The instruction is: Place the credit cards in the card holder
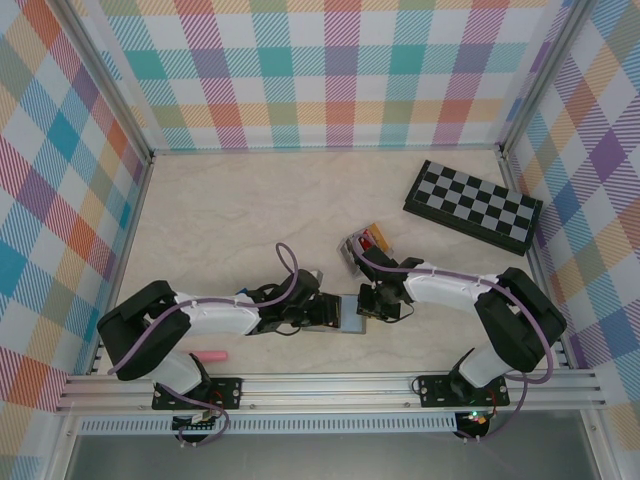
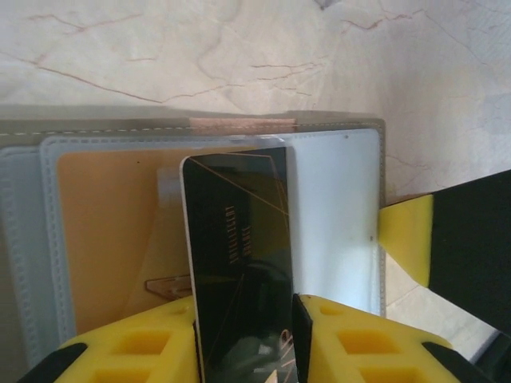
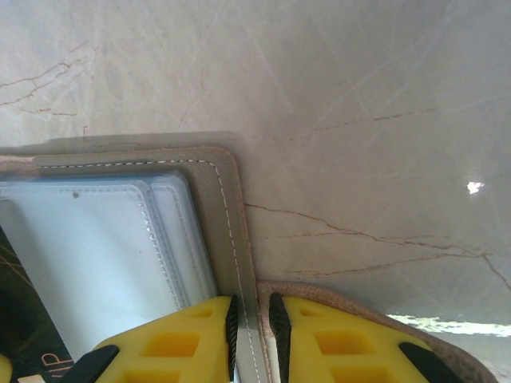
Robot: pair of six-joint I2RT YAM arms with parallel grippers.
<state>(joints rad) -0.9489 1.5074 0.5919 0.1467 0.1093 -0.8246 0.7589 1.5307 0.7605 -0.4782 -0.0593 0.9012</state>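
The pale bench (image 1: 220,220) carries everything. On it, the largest task thing is the card holder (image 1: 352,312), which lies open and flat between the 2 arms, near the front edge. We judge it soft and floppy, so it is better to pin it by an outer flap than by the pockets. The right gripper (image 3: 254,319) does this: its jaws are almost closed on the stitched grey edge of the holder.

Other credit cards (image 1: 372,240) stand in a small tray (image 1: 350,247) just behind the holder. 1 black card (image 2: 235,223) reaches over the pockets; we cannot tell if its far end is inside a slot. It looks light, stiff and slippery, so we would take it by its 2 long side edges nearer the front end.

The left gripper (image 2: 243,311) has this card between its jaws, which stand narrow. We cannot tell whether the pads (image 2: 160,343) really press it.
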